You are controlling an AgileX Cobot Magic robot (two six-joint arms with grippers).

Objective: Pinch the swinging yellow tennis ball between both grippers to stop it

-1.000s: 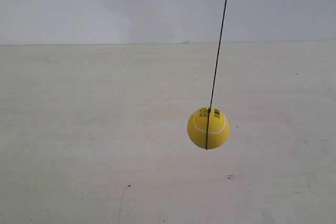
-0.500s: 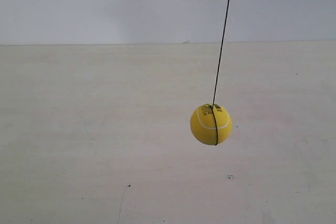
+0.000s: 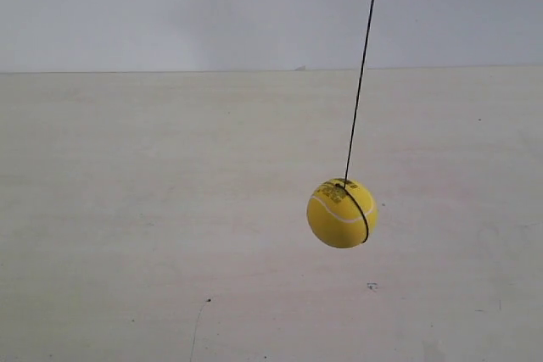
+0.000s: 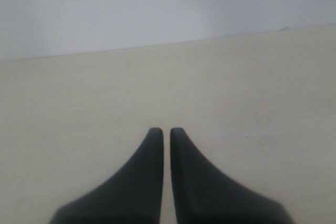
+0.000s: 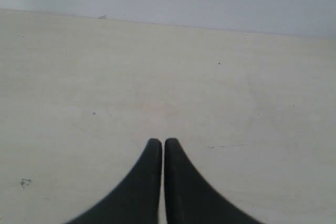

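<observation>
The yellow tennis ball hangs in the air on a thin dark string, right of centre in the exterior view, with its black band slanting across its right side. Neither gripper appears in the exterior view. My left gripper is shut, its two black tapered fingers nearly touching over bare table. My right gripper is shut the same way, with nothing between its fingers. The ball shows in neither wrist view.
A pale wooden table fills the lower part of every view, meeting a grey-white wall at its far edge. Small dark specks mark the tabletop under the ball.
The ball has drifted slightly right and turned on its string, so the black band now slants. It rose a little, then dropped back lower.
</observation>
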